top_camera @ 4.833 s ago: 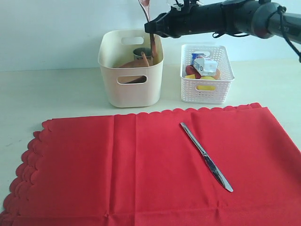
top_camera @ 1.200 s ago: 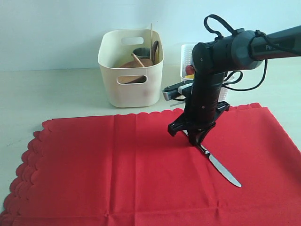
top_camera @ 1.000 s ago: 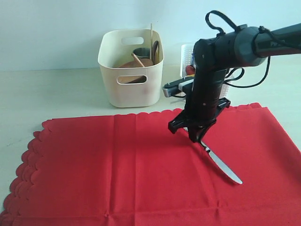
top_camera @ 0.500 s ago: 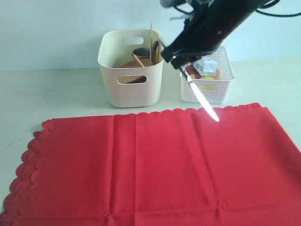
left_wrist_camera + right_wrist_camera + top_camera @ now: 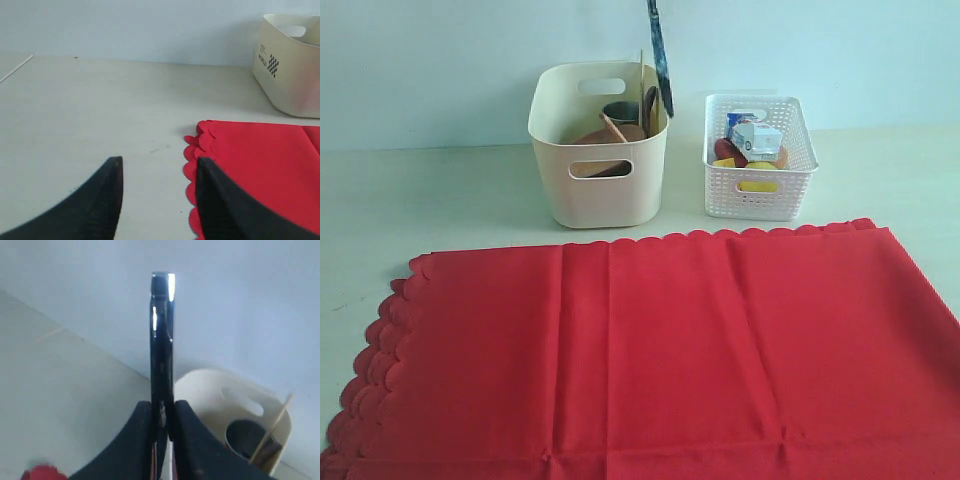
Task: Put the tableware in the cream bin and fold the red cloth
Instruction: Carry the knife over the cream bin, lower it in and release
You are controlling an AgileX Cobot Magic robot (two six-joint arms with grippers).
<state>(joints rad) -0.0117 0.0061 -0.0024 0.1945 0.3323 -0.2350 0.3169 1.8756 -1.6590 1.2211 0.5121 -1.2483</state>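
At the back of the bench [image 5: 440,190], the cream bin [image 5: 598,200] holds a steel cup [image 5: 620,112], a brown plate [image 5: 598,137], chopsticks [image 5: 641,72] and a dark spoon [image 5: 650,104]; the white basket [image 5: 760,195] beside it holds a milk carton [image 5: 756,137] and other food. The knife [image 5: 660,55] hangs over the bin's rim, pinched tight in the right tool [image 5: 162,407]. The left tool [image 5: 158,165] gapes empty by the edge of the flat red cloth [image 5: 650,350].

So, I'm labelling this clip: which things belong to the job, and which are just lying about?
Job: silver knife in the right claw; cream bin with tableware inside; red cloth.
Lying about: white lattice basket of food.
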